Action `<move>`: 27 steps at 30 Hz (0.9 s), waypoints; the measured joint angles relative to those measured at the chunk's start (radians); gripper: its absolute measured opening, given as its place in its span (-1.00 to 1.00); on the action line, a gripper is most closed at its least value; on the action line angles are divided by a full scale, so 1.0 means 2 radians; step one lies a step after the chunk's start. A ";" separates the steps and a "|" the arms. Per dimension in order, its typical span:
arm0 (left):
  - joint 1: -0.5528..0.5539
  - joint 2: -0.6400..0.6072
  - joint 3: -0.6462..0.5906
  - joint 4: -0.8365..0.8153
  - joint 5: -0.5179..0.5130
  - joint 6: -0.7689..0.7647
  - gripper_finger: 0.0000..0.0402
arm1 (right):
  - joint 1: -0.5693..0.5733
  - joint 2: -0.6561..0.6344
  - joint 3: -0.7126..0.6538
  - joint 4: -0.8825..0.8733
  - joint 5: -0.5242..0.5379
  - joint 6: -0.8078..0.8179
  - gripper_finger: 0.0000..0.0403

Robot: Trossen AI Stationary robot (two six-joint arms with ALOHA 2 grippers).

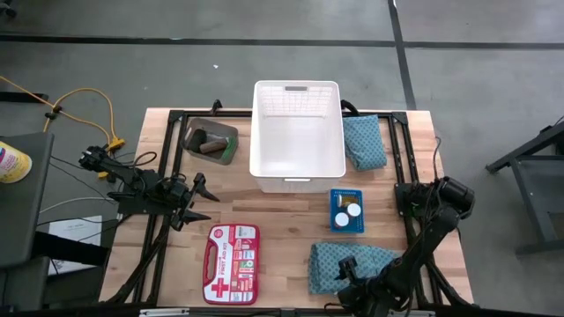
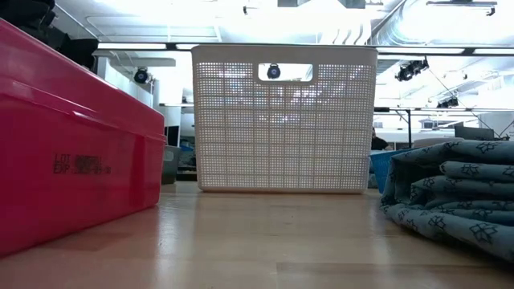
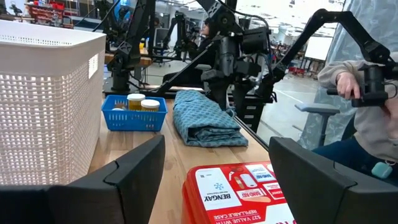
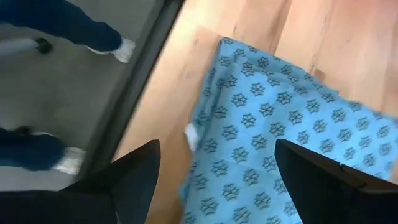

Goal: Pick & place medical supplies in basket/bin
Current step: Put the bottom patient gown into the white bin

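High view places one teal patterned folded cloth (image 1: 351, 266) at the table's near edge, right of the red first aid kit (image 1: 231, 252). The right gripper (image 1: 345, 280) sits directly above this cloth's near portion, fingers spread apart and holding nothing; the right wrist view shows the cloth (image 4: 273, 149) lying flat between and beyond both fingers. A second teal cloth (image 1: 363, 141) lies just beside the white basket (image 1: 296, 176) on its right. The blue tray (image 1: 346, 211) with white-capped bottles stands between the two cloths. The grey bin (image 1: 210, 141) lies left of the basket. The left gripper (image 1: 196, 201) waits open, left of the basket, above the table.
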 joint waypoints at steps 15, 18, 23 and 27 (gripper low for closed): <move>0.000 0.000 0.000 0.000 0.001 0.000 0.40 | 0.002 0.054 0.000 -0.001 0.022 -0.023 0.50; 0.000 0.000 0.000 0.000 0.001 0.000 0.40 | 0.002 0.066 0.000 -0.007 0.026 -0.023 0.50; 0.000 0.000 0.000 0.000 0.001 0.000 0.40 | 0.002 0.073 0.002 -0.018 0.040 -0.023 0.50; 0.000 0.000 0.000 0.000 0.001 0.000 0.40 | 0.003 0.073 0.001 -0.020 0.054 -0.024 0.49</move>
